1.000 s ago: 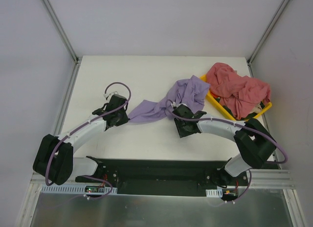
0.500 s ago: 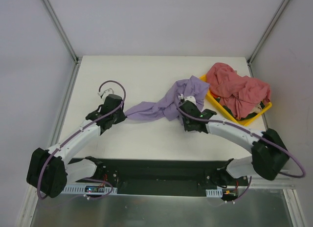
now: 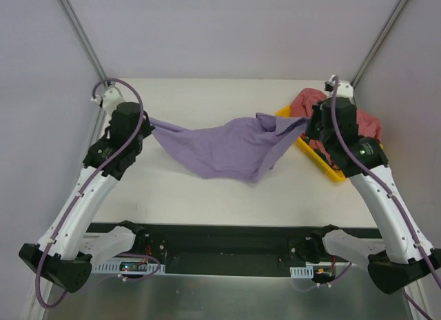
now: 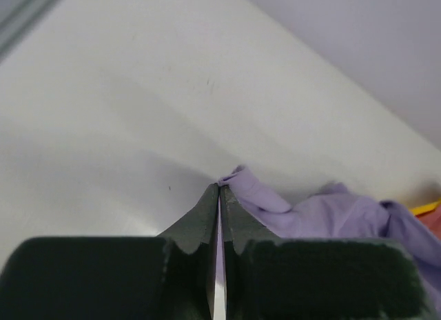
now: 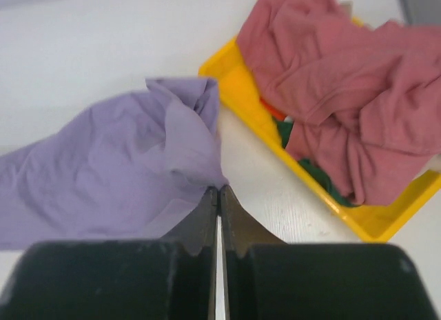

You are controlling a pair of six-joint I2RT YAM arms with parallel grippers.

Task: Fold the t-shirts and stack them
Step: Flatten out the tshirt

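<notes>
Count: 2 arms, 2 grippers, 1 purple shirt (image 3: 227,149), 1 yellow tray (image 3: 324,167), 1 pile of pink shirts (image 5: 331,72). The pile is too crumpled to count the shirts in it.

Nearest: both arm bases sit at the table (image 3: 207,92) edge, and the arms reach up and away, left to the left side, right to the right.

Mid table: the purple shirt hangs spread between the two grippers like a hammock. Its top edge is pulled fairly taut and the belly sags toward the near side. Can't tell if the low edge touches the table.

Left gripper (image 4: 219,187): clenched, jaws pressed together, with a corner of the purple shirt pinched at the tips. The rest of the shirt trails off to its right.

Right gripper (image 5: 219,190): also clenched, pinching the shirt's other end, a bunched fold right at the tips. The shirt spreads out to its left, and the tray is just to its right.

Far right: the tray is on the table, with the right arm partly over it. The pink pile fills it and spills over the far rim. Some green stuff (image 5: 296,137) shows under the pile. The pink shirts are apart from both grippers.
</notes>
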